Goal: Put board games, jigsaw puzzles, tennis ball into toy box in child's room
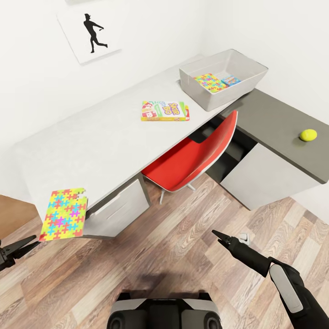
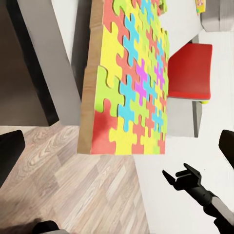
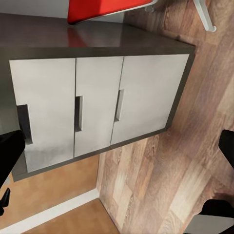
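Now jigsaw puzzle [image 1: 63,214] overhangs desk [image 1: 91,141] edge, long axis toward wall; both end effectors wide, empty.

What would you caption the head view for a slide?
Robot faces desk: puzzle overhanging edge, board game, ball, partly filled toy box.

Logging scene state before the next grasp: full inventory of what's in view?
toy box: 1, grey, back of desk; holds a jigsaw and a small blue box
jigsaw puzzle: 1, multicolour, overhanging near desk end
board game: 1, yellow-green, mid desk
tennis ball: 1, yellow, dark side desk
chair: 1, red, under desk
drawers: grey, three fronts
picture: 1, wall
left gripper: black, open, empty
right gripper: black, open, empty
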You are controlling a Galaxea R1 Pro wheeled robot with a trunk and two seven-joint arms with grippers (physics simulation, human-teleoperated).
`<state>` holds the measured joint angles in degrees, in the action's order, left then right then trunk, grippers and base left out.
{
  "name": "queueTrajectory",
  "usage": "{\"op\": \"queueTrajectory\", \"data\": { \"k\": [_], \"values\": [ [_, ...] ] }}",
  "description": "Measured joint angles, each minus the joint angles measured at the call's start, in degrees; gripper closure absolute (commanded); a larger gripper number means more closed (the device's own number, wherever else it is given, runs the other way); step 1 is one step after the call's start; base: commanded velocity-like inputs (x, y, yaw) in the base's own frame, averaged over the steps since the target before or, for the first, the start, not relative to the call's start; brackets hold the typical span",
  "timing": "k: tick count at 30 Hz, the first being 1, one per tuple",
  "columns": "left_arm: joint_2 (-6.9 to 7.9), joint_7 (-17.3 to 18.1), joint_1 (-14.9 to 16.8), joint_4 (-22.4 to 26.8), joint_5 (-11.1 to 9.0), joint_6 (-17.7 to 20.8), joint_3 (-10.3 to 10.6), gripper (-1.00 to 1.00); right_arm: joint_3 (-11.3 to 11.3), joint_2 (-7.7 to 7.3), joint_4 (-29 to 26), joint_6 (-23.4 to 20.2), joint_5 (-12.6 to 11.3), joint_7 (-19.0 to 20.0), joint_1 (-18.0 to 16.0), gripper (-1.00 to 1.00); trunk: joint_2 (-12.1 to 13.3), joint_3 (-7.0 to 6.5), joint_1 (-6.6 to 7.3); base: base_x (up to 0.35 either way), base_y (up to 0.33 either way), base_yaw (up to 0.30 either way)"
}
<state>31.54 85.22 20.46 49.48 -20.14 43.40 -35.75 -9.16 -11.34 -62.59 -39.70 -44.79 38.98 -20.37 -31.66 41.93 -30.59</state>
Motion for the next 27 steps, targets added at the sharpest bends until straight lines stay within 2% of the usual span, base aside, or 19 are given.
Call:
{"op": "queueTrajectory", "data": {
  "k": [4, 27],
  "values": [
    [0.00, 0.06, 0.00, 0.00, -0.65, 0.20, 0.00, -1.00, 0.06, 0.00, 0.00, 0.00, 0.00, 0.00, 0.00, -1.00, -1.61, 0.72, -0.88, 0.000, 0.000, 0.000],
    [0.00, 0.04, 0.00, -0.08, -0.96, 0.38, -0.01, -1.00, 0.01, -0.02, 0.01, 0.00, 0.00, 0.00, 0.00, -1.00, -1.63, 0.73, -0.89, -0.005, -0.003, 0.000]
  ]
}}
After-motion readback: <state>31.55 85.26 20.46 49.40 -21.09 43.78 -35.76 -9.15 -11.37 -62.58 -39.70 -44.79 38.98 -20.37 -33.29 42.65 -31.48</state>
